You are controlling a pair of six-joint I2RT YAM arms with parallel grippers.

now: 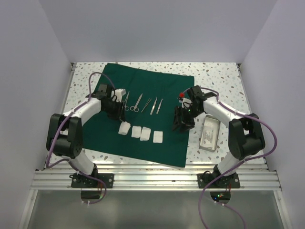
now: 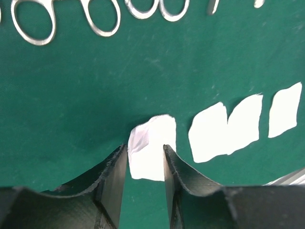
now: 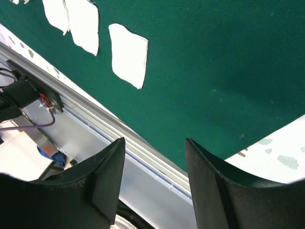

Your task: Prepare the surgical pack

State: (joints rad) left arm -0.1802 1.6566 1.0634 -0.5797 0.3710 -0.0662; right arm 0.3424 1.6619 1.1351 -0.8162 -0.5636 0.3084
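Over on the left half of the dark green drape (image 1: 157, 86), the left gripper (image 2: 145, 150) hangs low, fingers parted and straddling the leftmost gauze square (image 2: 152, 148), which lies flat, unpinched. Three more gauze squares (image 2: 209, 133) run toward 3 o'clock. Scissors (image 1: 127, 101) and tweezers (image 1: 154, 106) line up at their 12 o'clock. The right gripper (image 3: 155, 143) hovers spread wide, grasping nothing, and the metal tray (image 1: 210, 134) sits at its 3 o'clock, off the cloth.

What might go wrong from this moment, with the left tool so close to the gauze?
1. The left tool straddles the leftmost gauze; as it rises, it may catch the gauze and pull it out of the row.
2. The two middle gauzes touch, so moving one may shift the other.
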